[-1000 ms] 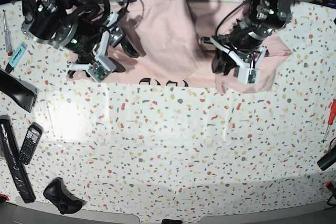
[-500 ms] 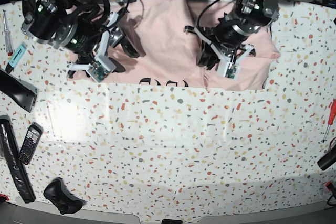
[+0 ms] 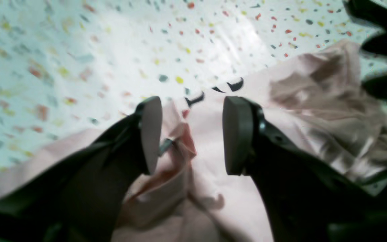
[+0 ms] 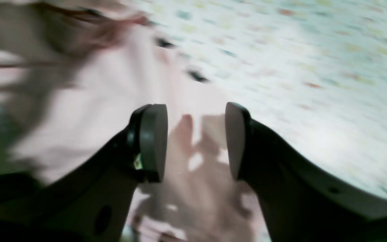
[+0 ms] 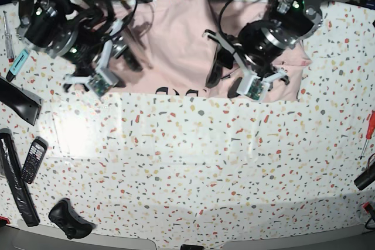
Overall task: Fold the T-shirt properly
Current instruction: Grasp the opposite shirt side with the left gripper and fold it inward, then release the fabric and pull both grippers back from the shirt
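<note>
1. Speckled bench [image 5: 193,162] lies beneath both end effectors.
2. Black mobile phone [image 5: 34,160], well apart from the right end effector.
3. Red screwdriver [image 5: 368,132], well apart from the left end effector.

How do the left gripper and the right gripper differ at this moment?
The left gripper has a raised pink fold of the T-shirt against one finger; the right gripper has only flat cloth below it. Black lettering shows just beyond the left gripper; the right gripper's view is too blurred to tell. Both stand open over the shirt.
</note>
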